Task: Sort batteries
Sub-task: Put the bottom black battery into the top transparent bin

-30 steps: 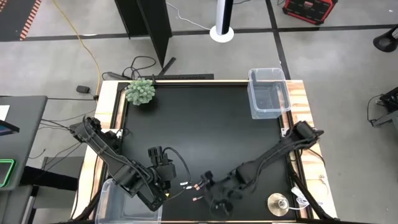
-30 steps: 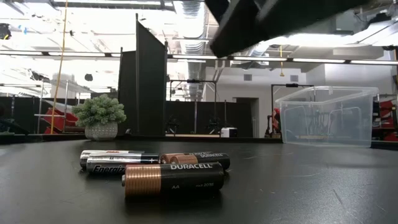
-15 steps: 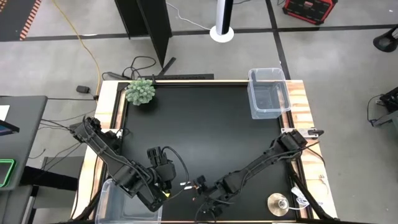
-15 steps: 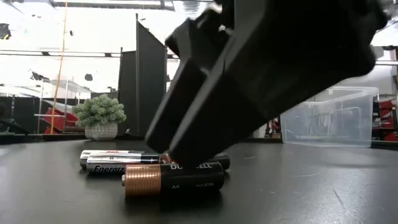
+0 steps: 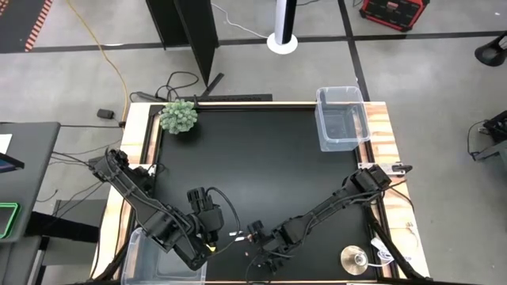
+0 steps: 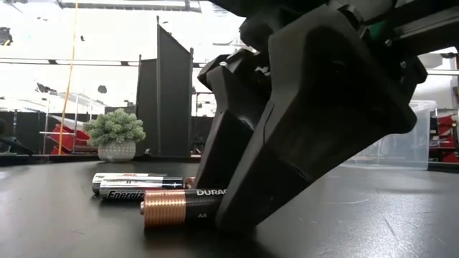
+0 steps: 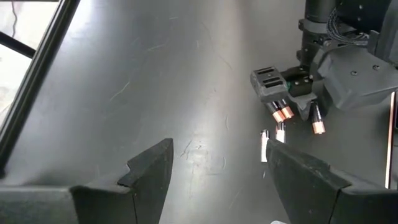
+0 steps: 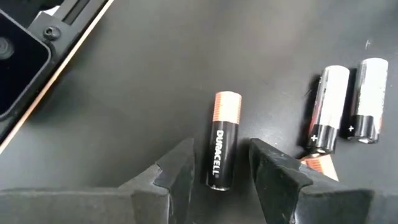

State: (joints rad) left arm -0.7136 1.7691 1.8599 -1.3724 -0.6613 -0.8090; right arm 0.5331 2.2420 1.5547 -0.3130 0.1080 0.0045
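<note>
The right claw (image 8: 219, 163) is down at the desk surface near the desk's 6 o'clock edge, its two dark fingers (image 8: 177, 167) straddling one dark battery (image 8: 221, 149) with a copper end; a narrow gap shows on each side of the cell, so the fingers are narrowly parted and not yet pressing it. In the low view the right claw (image 6: 237, 201) fills most of the frame, fingertips on the black desk (image 6: 373, 215) around that cell. The right arm reaches down-left from its base at about 4 o'clock. The cell reads "DURACELL" with "AA" beneath. At about 2 o'clock from it in the right wrist view lie two silver-and-black batteries (image 8: 329, 118) side by side, one marked "Energizer" in the low view, and another copper-ended cell (image 8: 318, 165) peeks beside the finger. The left claw (image 7: 214, 168) hovers wide apart at about 7 o'clock, pointed toward the cluster. A clear bin (image 5: 342, 117) sits at 1 o'clock, a small plant (image 5: 179, 116) at 11 o'clock, with broad bare desk between.
</note>
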